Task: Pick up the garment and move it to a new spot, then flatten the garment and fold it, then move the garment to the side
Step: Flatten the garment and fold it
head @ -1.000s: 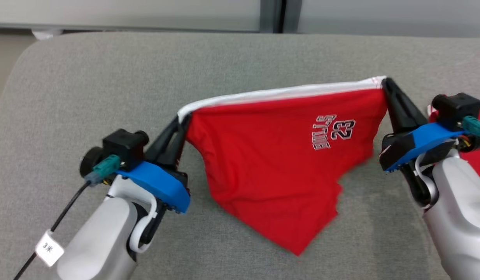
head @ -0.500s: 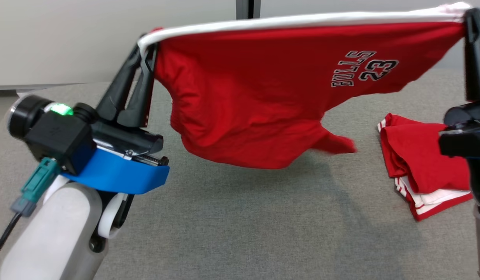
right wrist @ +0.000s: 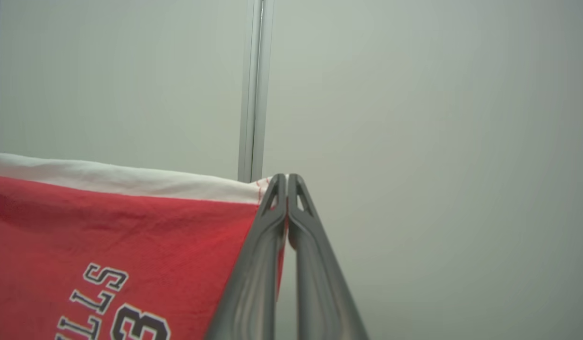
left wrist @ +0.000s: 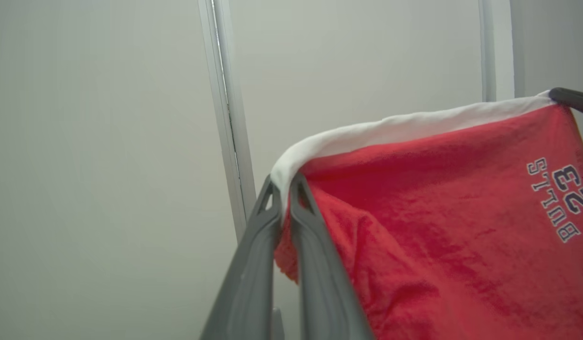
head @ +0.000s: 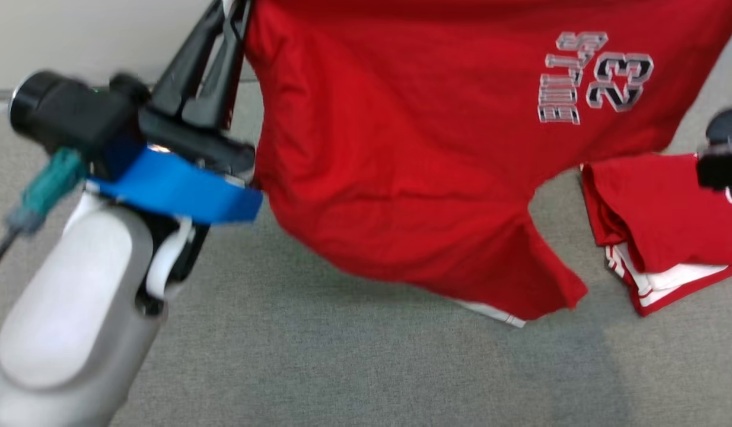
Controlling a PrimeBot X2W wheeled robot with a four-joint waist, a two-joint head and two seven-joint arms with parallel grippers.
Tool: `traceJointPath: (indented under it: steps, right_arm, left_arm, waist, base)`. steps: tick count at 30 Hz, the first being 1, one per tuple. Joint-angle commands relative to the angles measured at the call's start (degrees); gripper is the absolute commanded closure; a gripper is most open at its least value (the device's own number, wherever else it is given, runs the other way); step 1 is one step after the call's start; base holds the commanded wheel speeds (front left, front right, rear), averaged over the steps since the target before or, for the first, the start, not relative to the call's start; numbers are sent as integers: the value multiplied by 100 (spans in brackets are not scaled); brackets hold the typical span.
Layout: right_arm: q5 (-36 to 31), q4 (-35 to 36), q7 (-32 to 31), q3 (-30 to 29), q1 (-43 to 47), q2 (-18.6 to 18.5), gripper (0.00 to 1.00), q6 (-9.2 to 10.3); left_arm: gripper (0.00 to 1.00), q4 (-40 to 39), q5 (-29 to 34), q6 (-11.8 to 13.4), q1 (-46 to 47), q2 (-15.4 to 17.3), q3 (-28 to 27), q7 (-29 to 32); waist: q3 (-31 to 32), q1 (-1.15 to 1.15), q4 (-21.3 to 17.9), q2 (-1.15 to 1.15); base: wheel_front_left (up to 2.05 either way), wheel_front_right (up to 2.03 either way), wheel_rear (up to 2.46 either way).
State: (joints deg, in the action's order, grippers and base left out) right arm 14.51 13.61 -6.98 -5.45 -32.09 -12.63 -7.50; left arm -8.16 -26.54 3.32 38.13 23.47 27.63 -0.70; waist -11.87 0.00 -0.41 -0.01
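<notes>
Garment (head: 401, 178) hangs, top edge cropped in head view

The left gripper (left wrist: 284, 182) is held high, fingers pointing up and away, pinched on the garment's (head: 401, 178) left corner. The right gripper (right wrist: 287, 177), equally high, presses its fingers together on the right corner.

**Garment** (head: 401, 178): one item, red knit fabric.
- **Top edge:** a white band (left wrist: 405, 127), pulled taut and near level.
- **Print** (head: 591, 77): "BULLS 23" in dark letters with pale outlines, turned on its side, upper right of the head view.
- **Pose:** held up and spread wide. One top corner is pinched by the left gripper (left wrist: 284, 182), the other by the right gripper (right wrist: 287, 177).
- **Body:** hangs loose in soft folds and tapers to a low point with a sliver of white trim (head: 490, 312), lower centre.
</notes>
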Motion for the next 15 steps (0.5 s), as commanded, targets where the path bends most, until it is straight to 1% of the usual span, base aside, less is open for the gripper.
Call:
traceJointPath:
  steps: [1, 4, 8, 12, 14, 15]
  right_arm:
    - [66, -342, 28, 51, -412, -62, 100, 1]
    - [96, -1014, 151, 189, -1132, -80, 100, 1]
    - [139, -2057, 468, 375, -2215, 27, 100, 1]
    - [175, -3192, 844, 653, -3045, 265, 100, 1]
    - [232, -3776, 1044, 853, -3252, 408, 100, 1]
    - [256, -4046, 1154, 933, -3324, 469, 100, 1]
  left_arm:
    - [100, 472, -90, -154, 379, -123, -15, -110]
    - [100, 1475, -148, -392, 1022, -361, -43, -378]
    - [100, 2852, -110, -609, 1939, -736, -80, -936]
    - [100, 4206, -17, -757, 2671, -1017, -137, -1334]
    - [100, 4764, -17, -777, 2752, -1202, -196, -1417]
    - [100, 5026, -21, -797, 2785, -1245, -247, -1435]
  waist:
    - [-207, 0, 67, 1]
    - [-384, 0, 74, 1]
    - [-516, 0, 55, 1]
    - [-580, 0, -9, 1]
    - [-586, 0, -44, 1]
    - [-597, 0, -58, 1]
  base:
    - [0, 0, 0]
    - [0, 0, 0]
    - [0, 0, 0]
    - [0, 0, 0]
    - [0, 0, 0]
    - [0, 0, 0]
